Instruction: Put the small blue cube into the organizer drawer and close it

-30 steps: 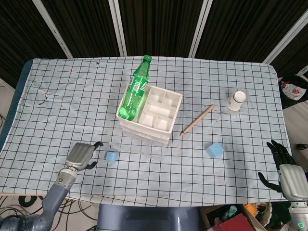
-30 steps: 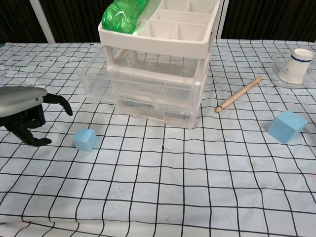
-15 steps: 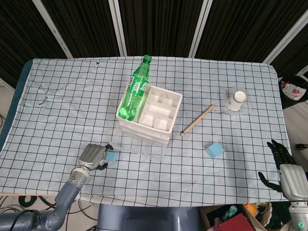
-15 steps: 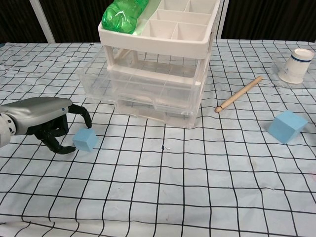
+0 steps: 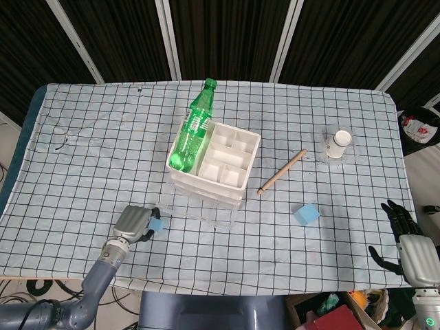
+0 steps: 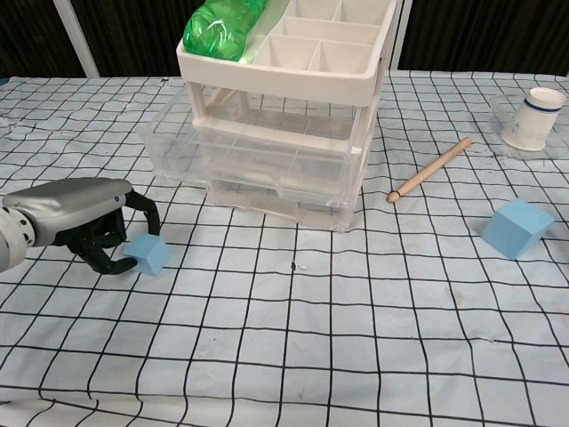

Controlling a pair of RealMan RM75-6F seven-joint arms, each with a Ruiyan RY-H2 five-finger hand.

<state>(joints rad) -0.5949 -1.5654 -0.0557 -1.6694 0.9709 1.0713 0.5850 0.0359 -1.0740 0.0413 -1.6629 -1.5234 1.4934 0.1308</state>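
The small blue cube rests on the checked cloth, left of and in front of the organizer. My left hand lies against the cube's left side, fingers curled around its far and near sides, gripping it. The organizer's clear upper drawer stands pulled out toward me. My right hand hangs off the table's near right corner, fingers spread, holding nothing; the chest view does not show it.
A green bottle lies in the organizer's top tray. A larger blue cube, a wooden stick and a paper cup sit to the right.
My left hand moved right to the small cube and curled its fingers around it; the cube shifted slightly. The right hand stayed still.
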